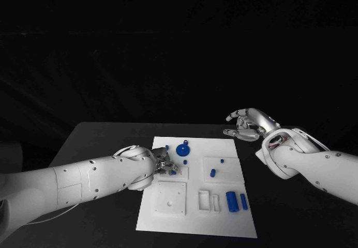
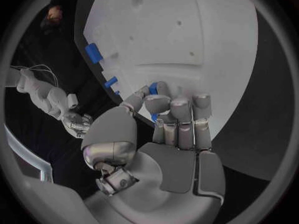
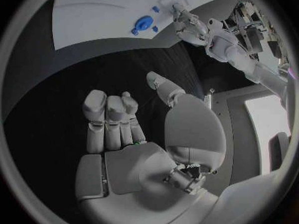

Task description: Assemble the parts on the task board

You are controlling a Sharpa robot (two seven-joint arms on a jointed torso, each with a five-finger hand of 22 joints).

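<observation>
Currently the left robot hand (image 1: 165,164) is down on the task board (image 1: 195,227), fingers curled round a small blue part (image 2: 153,88) pinched at its fingertips near the board's left-middle area. Right robot hand (image 1: 246,124) hovers over the black worktop (image 1: 97,139) just off the board's far right corner, fingers curled in, nothing in it; a blue disc part (image 1: 182,150) lies on the board's far end and two blue cylinders (image 1: 236,200) near its right side

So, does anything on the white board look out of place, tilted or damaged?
Nothing stands out. The task board lies flat on the table, with no visible damage. The left robot hand pinches a small blue part over it; the right robot hand is off the board, holding nothing.
</observation>
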